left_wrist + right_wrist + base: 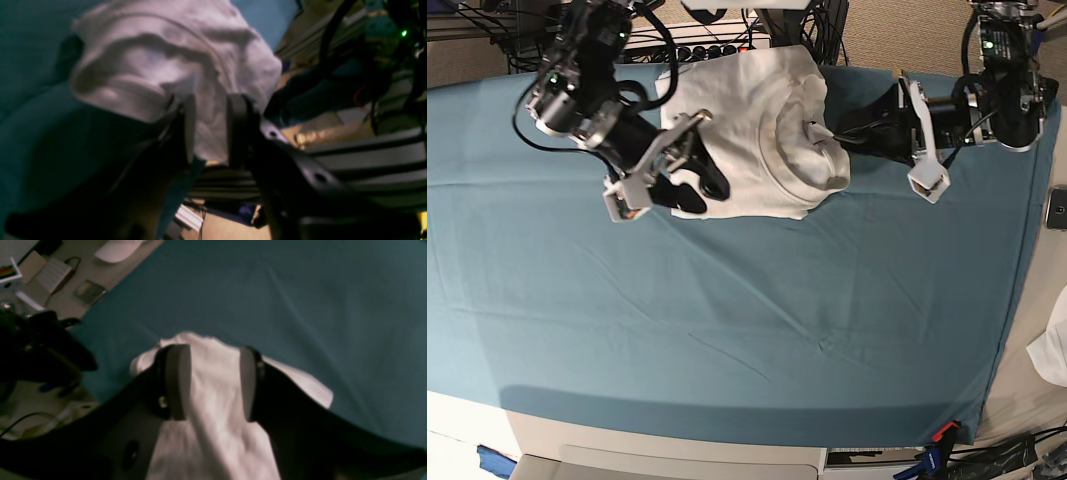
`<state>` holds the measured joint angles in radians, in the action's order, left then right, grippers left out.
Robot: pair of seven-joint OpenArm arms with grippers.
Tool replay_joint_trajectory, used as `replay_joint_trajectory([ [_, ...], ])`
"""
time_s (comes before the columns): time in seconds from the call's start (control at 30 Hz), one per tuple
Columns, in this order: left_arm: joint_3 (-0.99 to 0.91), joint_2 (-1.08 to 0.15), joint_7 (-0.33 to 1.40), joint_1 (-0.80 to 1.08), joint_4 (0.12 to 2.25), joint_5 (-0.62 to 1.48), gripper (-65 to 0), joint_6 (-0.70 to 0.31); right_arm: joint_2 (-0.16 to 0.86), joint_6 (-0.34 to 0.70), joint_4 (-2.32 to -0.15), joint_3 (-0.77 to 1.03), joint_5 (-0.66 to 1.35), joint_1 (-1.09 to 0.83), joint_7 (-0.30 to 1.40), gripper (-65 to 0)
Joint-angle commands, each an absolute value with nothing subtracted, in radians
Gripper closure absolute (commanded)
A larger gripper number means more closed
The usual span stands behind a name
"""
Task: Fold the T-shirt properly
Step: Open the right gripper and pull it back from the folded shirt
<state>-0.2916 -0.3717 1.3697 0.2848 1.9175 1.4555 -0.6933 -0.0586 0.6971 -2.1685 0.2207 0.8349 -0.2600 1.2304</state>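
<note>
In the left wrist view, the left gripper is part open and holding nothing, with the wrinkled white T-shirt beyond its fingers. In the right wrist view, the right gripper is straddling white fabric; whether it is gripping cannot be told. In the base view, the T-shirt is lying crumpled at the far edge of the teal cloth.

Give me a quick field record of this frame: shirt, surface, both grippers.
garment: plain white cotton T-shirt, bunched, at the far edge of the table
surface: large teal cloth covering the table
left gripper: part open, holding nothing
right gripper: jaws astride T-shirt fabric, grip unclear
fold status: not yet folded
</note>
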Motion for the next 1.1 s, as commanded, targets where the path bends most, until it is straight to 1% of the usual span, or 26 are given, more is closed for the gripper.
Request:
replay_joint_trajectory([
  [0.0,-0.297,-0.371,1.351,0.28,1.933,1.484,-17.9,-0.698,-0.057,0.698,-2.186,0.225,0.879,-0.266,1.216,-21.1],
  [0.03,-0.295,-0.361,1.351,0.28,1.933,1.484,-17.9,-0.698,-0.054,0.698,-2.186,0.226,0.879,-0.278,1.216,-19.1],
  [0.13,-0.262,-0.341,1.351,0.28,1.933,1.484,-17.9,-0.698,-0.049,0.698,-2.184,0.226,0.866,-0.302,1.213,-10.3],
  [0.2,-0.217,-0.329,1.349,0.28,1.933,1.484,-17.9,-0.698,-0.05,0.698,-2.184,0.225,0.839,-0.304,1.196,-4.5],
  [0.27,-0.157,-0.318,1.342,0.28,1.933,1.484,-17.9,-0.698,-0.05,0.698,-2.184,0.224,0.789,-0.302,1.154,-0.6],
  [0.37,-0.07,-0.299,1.323,0.279,1.933,1.452,-17.9,-0.698,-0.049,0.698,-2.158,0.224,0.712,-0.293,1.105,0.0],
  [0.57,0.062,-0.285,1.299,0.267,1.933,1.354,-17.9,-0.698,-0.05,0.698,-1.967,0.224,0.707,-0.233,1.098,0.0],
  [0.77,0.069,-0.286,1.298,0.264,1.933,1.345,-17.9,-0.698,-0.049,0.698,-1.824,0.224,0.699,-0.159,1.095,0.0],
  [1.0,0.069,-0.285,1.3,0.266,1.933,1.334,-17.9,-0.698,-0.046,0.698,-1.806,0.224,0.568,-0.104,1.084,0.0],
  [1.07,0.069,-0.286,1.301,0.266,1.933,1.334,-17.9,-0.698,-0.038,0.663,-1.806,0.224,0.548,-0.102,1.08,0.0],
])
